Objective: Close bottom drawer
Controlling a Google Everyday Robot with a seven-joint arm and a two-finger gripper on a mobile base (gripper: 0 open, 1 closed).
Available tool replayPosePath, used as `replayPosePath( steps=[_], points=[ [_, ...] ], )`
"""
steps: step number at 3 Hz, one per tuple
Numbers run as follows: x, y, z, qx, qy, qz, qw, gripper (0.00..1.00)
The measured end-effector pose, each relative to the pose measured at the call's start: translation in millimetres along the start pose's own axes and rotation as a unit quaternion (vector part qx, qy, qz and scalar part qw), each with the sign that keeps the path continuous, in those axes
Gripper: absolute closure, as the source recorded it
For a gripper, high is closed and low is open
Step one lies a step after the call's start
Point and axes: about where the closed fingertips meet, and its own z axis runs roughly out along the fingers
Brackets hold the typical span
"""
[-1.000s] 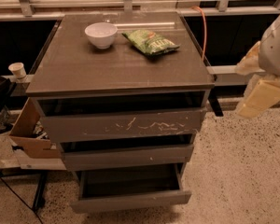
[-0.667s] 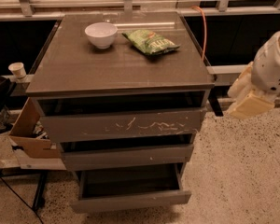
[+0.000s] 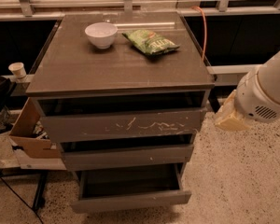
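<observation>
A grey cabinet (image 3: 121, 69) with three drawers stands in the middle. The bottom drawer (image 3: 130, 200) is pulled out the farthest and its inside looks empty. The middle drawer (image 3: 128, 156) and the scratched top drawer (image 3: 123, 125) stick out a little. My gripper (image 3: 229, 117), a cream-coloured end on the white arm (image 3: 266, 90), hangs to the right of the cabinet at the height of the top drawer, apart from it and well above the bottom drawer.
A white bowl (image 3: 101, 34) and a green chip bag (image 3: 150, 41) lie on the cabinet top. A cardboard box (image 3: 30, 134) and a paper cup (image 3: 17, 70) are at the left. Speckled floor (image 3: 238, 181) lies to the right. An orange cable (image 3: 204, 31) hangs behind.
The arm and gripper have moved left and down, closer to the cabinet's right side. The drawers have not moved.
</observation>
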Motion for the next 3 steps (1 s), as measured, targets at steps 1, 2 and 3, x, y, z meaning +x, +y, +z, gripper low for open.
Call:
replayPosePath(
  steps=[1,2,3],
  points=[
    [0,0,0,0.0,0.0,0.0,1.0,1.0],
    [9,8,22,0.001,0.006,0.004,1.0,1.0],
    [28,27,86,-0.008,0.006,0.031,0.9995,1.0]
  ],
)
